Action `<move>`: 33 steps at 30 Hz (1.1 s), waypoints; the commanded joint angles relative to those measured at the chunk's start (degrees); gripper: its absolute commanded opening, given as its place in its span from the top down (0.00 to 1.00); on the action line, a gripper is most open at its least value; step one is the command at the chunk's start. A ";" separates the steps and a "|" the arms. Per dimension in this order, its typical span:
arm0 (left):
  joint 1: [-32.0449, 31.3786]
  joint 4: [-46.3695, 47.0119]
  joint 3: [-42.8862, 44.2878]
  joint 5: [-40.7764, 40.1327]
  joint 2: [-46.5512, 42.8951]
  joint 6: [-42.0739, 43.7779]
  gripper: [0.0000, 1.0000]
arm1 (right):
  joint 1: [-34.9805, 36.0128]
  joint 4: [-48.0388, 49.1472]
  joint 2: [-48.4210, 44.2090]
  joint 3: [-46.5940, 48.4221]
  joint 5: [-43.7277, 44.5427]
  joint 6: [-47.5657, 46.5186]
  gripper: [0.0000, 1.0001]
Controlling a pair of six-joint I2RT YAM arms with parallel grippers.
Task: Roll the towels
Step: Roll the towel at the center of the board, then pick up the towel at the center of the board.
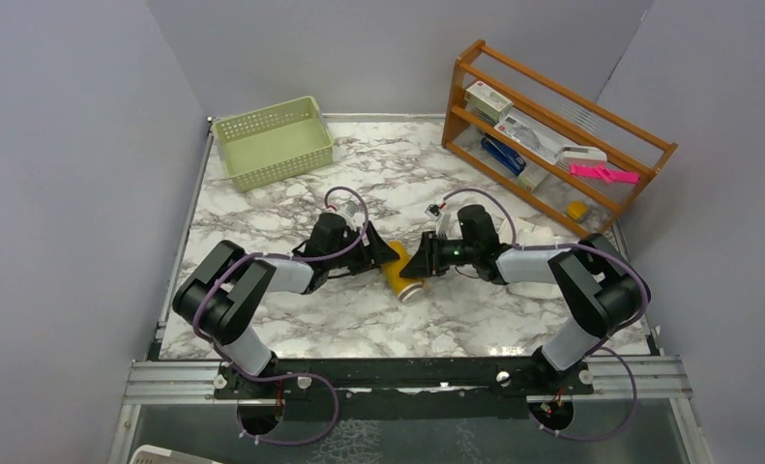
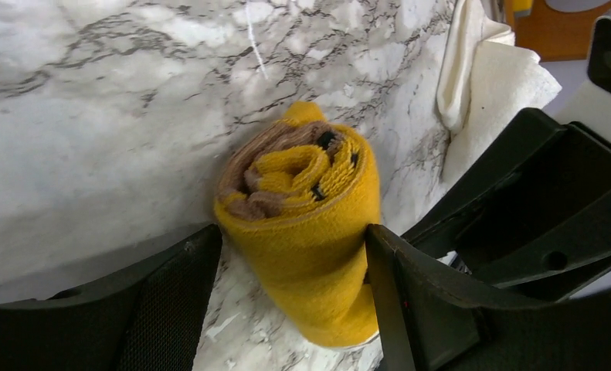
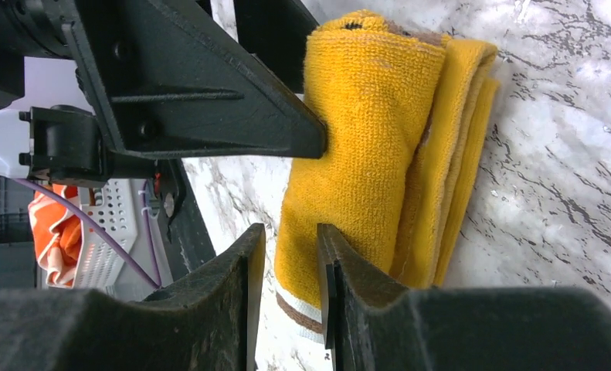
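The mustard-yellow towel (image 1: 400,274) lies rolled up on the marble table (image 1: 291,213). In the left wrist view the roll (image 2: 306,232) shows its spiral end with tan inside. My left gripper (image 2: 290,232) is open around the roll; its right finger (image 2: 410,301) touches it and the left finger stands just off it. In the top view the left gripper (image 1: 383,253) and right gripper (image 1: 419,261) flank the roll. My right gripper (image 3: 290,232) has its jaws a narrow gap apart with nothing between them, one finger (image 3: 348,270) against the towel (image 3: 371,147). The cream-white towel (image 1: 538,235) lies crumpled under the right arm and shows in the left wrist view (image 2: 487,77).
A green basket (image 1: 274,141) stands at the back left. A wooden rack (image 1: 552,135) with small items stands at the back right. Grey walls close in the table on three sides. A white perforated bin with orange cloth (image 3: 93,232) shows beyond the table.
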 commanded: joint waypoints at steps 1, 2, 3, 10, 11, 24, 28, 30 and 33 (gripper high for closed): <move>-1.93 2.58 1.97 -0.17 3.15 -1.33 0.28 | -0.08 0.87 1.57 -0.41 -0.22 -0.82 0.69; -2.38 2.56 2.18 -0.33 3.53 -1.43 0.28 | -0.07 -0.56 1.51 0.11 0.79 -2.20 0.68; -2.75 2.54 2.53 -0.54 3.81 -1.41 0.28 | -0.07 -2.35 1.32 0.58 1.91 -3.32 0.66; -4.87 2.50 4.25 -1.97 5.22 -1.40 0.29 | -0.06 -16.67 0.44 4.60 12.49 -11.05 0.63; -5.21 2.50 4.55 -2.14 5.22 -1.40 0.29 | -0.07 -17.63 0.49 4.86 13.41 -11.53 0.63; -7.42 -1.32 8.27 -6.22 8.56 -1.62 0.50 | -0.05 -25.02 -0.09 6.98 21.39 -18.03 0.58; -7.60 -1.75 8.60 -7.87 8.65 -1.74 0.53 | -0.05 -24.11 0.47 6.30 20.15 -17.93 0.58; -7.60 -2.30 9.02 -8.57 8.37 -1.39 0.55 | -0.05 -23.36 0.39 5.52 19.42 -17.66 0.58; -7.60 -4.52 10.49 -9.78 7.97 -0.30 0.61 | -0.09 -22.54 -0.88 4.77 18.38 -17.37 0.58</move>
